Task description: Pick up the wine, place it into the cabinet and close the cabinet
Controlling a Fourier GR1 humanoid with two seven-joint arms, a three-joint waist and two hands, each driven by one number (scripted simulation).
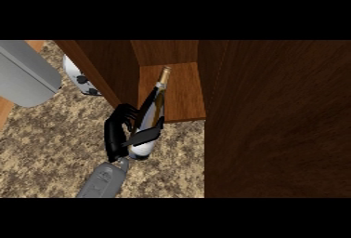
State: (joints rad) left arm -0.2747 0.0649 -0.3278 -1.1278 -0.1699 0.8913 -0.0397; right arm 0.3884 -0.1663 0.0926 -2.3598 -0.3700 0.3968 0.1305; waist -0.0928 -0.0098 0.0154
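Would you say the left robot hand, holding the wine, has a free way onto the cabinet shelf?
Probably yes: the left robot hand holds the wine with its neck already over the bare shelf, and nothing blocks it.

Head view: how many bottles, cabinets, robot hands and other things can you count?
Wine bottle: 1
Wooden cabinet: 1
Robot hand, curled round the bottle: 1
Grey object at the upper left: 1
White object with black spots behind the cabinet wall: 1
Total: 5
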